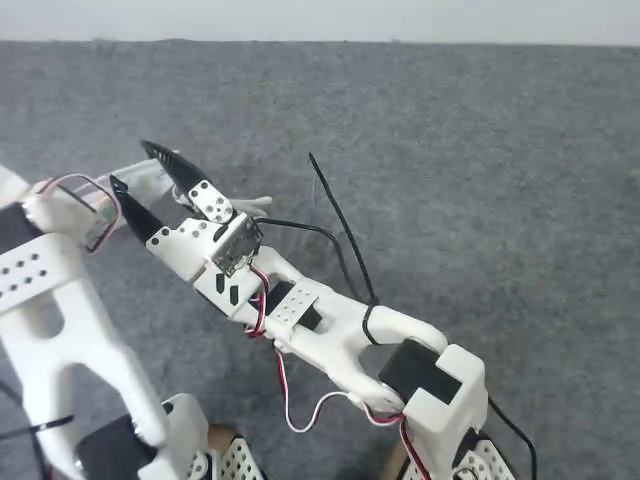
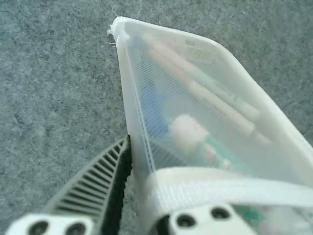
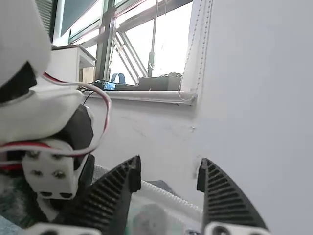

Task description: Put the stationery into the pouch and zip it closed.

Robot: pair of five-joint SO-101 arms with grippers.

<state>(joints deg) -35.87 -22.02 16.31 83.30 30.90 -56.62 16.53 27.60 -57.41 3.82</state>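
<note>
1. Pouch point(image 2: 195, 98): translucent. In the left wrist view it reaches away from the left gripper point(image 2: 139, 166) over the grey carpet point(image 2: 49, 73). In the high view we see one pale end of it point(image 1: 250, 205) just beside the right arm's wrist.
2. Stationery: two long pens point(image 2: 215, 100) lie along one side of the pouch. A blue item point(image 2: 152, 110) lies along the other side, and a white-and-green piece point(image 2: 188, 134) sits between them. All are inside.
3. Left gripper: its ribbed finger point(image 2: 110, 181) presses against the pouch's edge close to the white zipper band point(image 2: 220, 188), so it pinches the pouch. We cannot tell whether the zipper is drawn.
4. Right gripper point(image 3: 168, 164): its black fingers are spread wide and hold nothing, and the pouch's rim shows beyond the gap. In the high view we find it beside the left arm point(image 1: 50, 290).
5. Black cable point(image 1: 335, 215): it runs from the right arm out over the carpet.
</note>
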